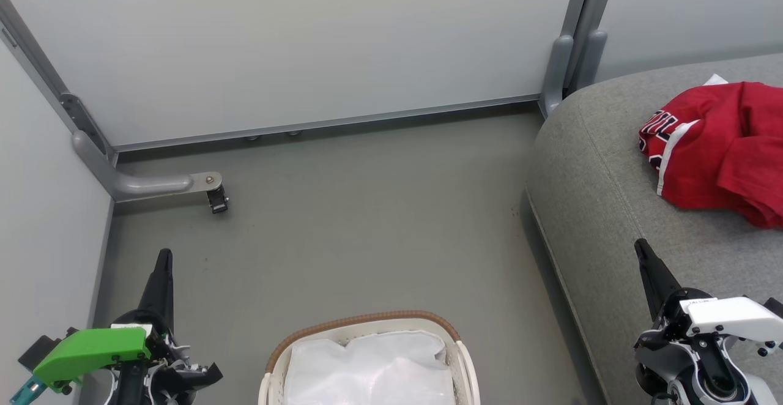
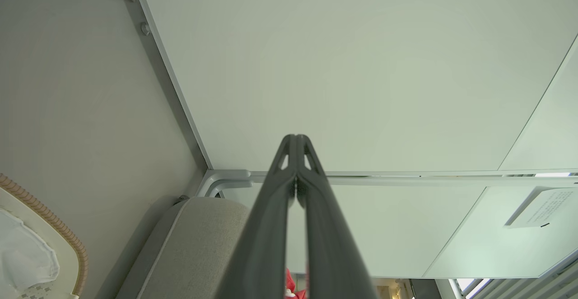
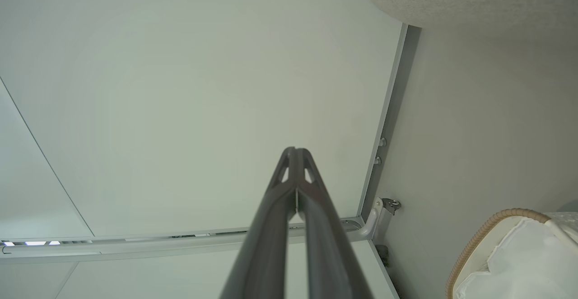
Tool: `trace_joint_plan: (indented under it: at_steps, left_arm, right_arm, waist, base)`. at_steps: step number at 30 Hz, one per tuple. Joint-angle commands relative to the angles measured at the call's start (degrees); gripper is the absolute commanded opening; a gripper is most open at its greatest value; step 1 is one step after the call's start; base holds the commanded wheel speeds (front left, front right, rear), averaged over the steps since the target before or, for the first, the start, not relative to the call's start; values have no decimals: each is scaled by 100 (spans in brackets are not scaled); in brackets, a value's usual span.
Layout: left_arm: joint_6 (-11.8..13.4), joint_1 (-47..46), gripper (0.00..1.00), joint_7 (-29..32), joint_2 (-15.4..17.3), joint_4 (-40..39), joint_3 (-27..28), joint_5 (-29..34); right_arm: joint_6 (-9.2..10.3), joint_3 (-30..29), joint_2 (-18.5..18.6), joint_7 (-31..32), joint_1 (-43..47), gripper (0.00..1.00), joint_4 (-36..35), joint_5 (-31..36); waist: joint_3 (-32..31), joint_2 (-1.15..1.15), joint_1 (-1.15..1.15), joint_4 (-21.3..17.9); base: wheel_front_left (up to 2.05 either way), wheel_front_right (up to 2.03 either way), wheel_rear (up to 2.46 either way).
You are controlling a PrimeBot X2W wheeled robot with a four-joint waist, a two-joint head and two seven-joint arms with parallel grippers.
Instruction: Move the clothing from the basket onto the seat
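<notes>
Clothing (image 1: 728,148), one red heap, lies on the seat (image 1: 599,209); left end effector (image 1: 164,257) and right end effector (image 1: 640,247) both closed.

Grey floor (image 1: 342,221), pale partition panels (image 1: 293,44) w/ metal frame (image 1: 330,122), bracket foot (image 1: 165,183) nr left corner.

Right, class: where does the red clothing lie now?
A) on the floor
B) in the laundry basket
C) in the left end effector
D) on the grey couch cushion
D: the red clothing lies heaped on the grey couch cushion; the visible part of the laundry basket holds white liner.
</notes>
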State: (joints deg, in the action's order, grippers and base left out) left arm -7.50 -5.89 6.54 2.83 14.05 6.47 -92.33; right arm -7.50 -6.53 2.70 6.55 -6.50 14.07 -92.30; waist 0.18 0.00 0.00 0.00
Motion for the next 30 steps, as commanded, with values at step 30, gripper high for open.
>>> trace_joint_plan:
  at_steps: [30]
  left_arm:
    - [2,-71,0,20,9,-8,14,-17]
  right_arm:
    - [2,-11,34,17,59,0,-20,-22]
  waist:
    - [0,0,0,0]
  base:
    - [0,0,0]
